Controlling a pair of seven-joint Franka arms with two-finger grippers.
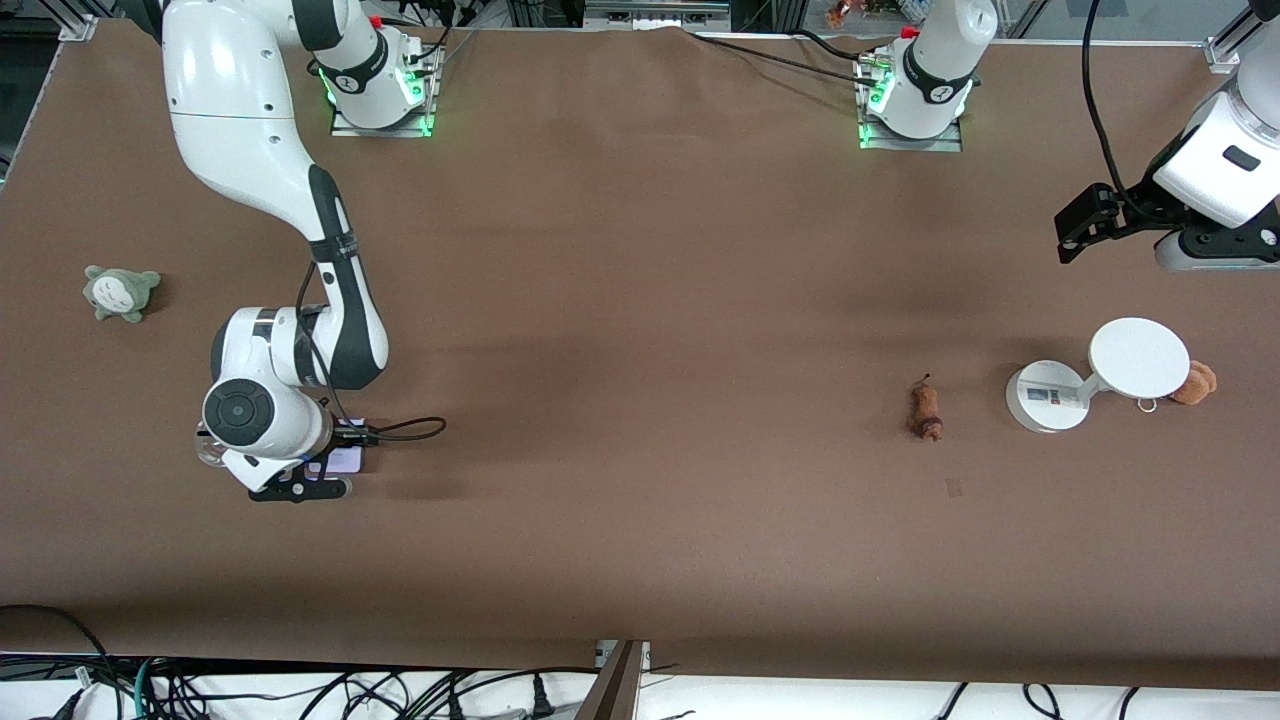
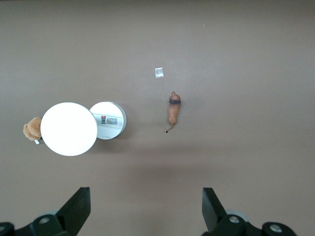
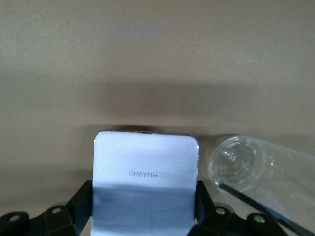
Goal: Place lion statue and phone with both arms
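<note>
The lion statue [image 1: 926, 410], a small reddish-brown figurine with a thin tail, lies on the brown table toward the left arm's end; it also shows in the left wrist view [image 2: 173, 110]. My left gripper [image 1: 1210, 252] hangs high over that end of the table, open and empty [image 2: 146, 209]. The pale lavender phone [image 1: 340, 460] is toward the right arm's end. My right gripper [image 1: 300, 488] is low at the table, its fingers [image 3: 83, 201] pressed on both long edges of the phone [image 3: 145, 182].
A white two-disc stand [image 1: 1050, 398] stands beside the lion, with an orange-brown plush [image 1: 1195, 382] just past it. A grey-green plush [image 1: 120, 292] sits near the right arm's end. A clear cup [image 3: 241, 162] lies beside the phone. A small square mark [image 1: 954, 487] is near the lion.
</note>
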